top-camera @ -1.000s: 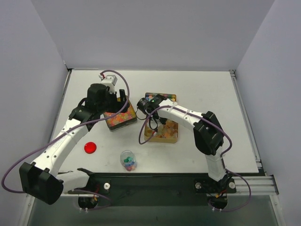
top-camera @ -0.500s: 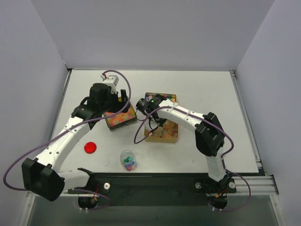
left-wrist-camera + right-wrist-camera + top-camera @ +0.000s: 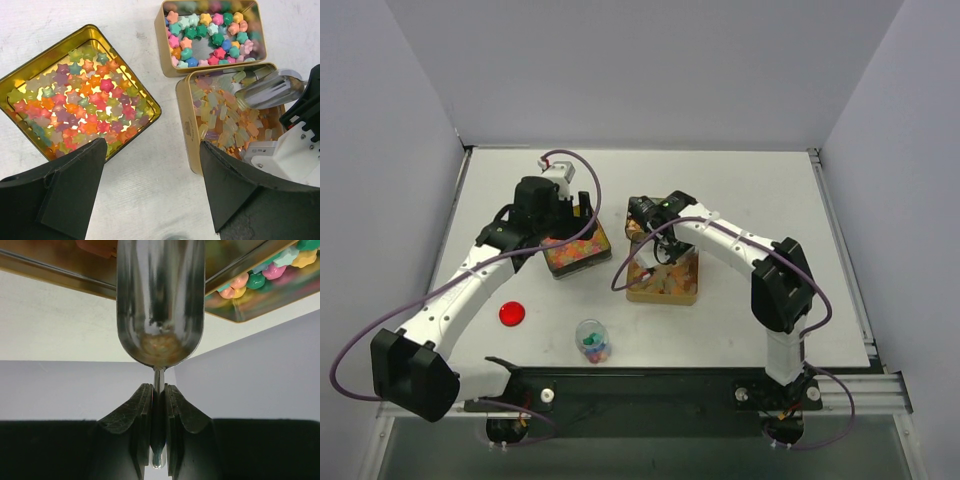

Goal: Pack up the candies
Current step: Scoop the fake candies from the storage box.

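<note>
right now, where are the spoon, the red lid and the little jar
spoon [image 3: 270, 89], left wrist view, on its shiny bowl
red lid [image 3: 512, 313], top view, on its middle
little jar [image 3: 592, 338], top view, on its middle

Both arms reached far and inward, the left gripper [image 3: 152, 145] spread wide, the right gripper [image 3: 158, 390] clamped on a spoon [image 3: 160, 305] handle.

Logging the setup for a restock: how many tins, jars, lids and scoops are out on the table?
Gold tins: 3
Clear jar: 1
Red lid: 1
Metal scoop: 1
Total: 6
</note>
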Action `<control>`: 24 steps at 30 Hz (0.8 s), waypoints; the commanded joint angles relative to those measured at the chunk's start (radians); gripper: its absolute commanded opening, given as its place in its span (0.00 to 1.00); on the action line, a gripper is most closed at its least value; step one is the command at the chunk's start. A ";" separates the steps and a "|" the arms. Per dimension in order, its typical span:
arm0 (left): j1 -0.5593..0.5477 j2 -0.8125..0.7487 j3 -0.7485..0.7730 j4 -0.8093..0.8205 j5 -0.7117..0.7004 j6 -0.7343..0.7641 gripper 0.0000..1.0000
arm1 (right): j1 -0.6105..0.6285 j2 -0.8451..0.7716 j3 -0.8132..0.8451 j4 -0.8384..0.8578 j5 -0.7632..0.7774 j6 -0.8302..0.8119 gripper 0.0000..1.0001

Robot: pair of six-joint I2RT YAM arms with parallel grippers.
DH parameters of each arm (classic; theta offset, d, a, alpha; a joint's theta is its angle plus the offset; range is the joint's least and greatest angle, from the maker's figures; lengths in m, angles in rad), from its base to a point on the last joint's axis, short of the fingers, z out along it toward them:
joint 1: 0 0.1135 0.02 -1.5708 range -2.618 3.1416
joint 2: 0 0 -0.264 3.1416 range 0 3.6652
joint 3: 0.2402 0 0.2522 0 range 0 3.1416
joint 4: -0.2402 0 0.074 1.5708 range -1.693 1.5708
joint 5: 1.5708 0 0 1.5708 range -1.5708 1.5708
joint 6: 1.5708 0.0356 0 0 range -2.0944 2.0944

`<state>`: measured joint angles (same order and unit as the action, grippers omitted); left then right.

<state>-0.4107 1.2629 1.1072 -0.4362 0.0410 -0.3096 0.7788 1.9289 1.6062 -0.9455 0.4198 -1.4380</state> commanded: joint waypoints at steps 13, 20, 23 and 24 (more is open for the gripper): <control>0.004 0.012 -0.004 0.047 -0.018 0.024 0.86 | -0.092 -0.048 -0.152 0.077 -0.204 -0.165 0.00; 0.004 0.021 0.002 0.050 -0.020 0.026 0.86 | -0.078 -0.030 -0.135 0.100 -0.216 -0.174 0.00; 0.004 0.021 0.000 0.051 -0.020 0.024 0.86 | -0.059 -0.016 -0.118 0.102 -0.214 -0.159 0.00; 0.004 0.020 0.000 0.054 -0.018 0.023 0.86 | -0.050 -0.016 -0.117 0.100 -0.217 -0.156 0.00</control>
<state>-0.4107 1.2816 1.1034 -0.4355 0.0326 -0.3016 0.6884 1.8793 1.4857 -0.7845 0.2783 -1.5837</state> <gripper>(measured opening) 0.862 0.142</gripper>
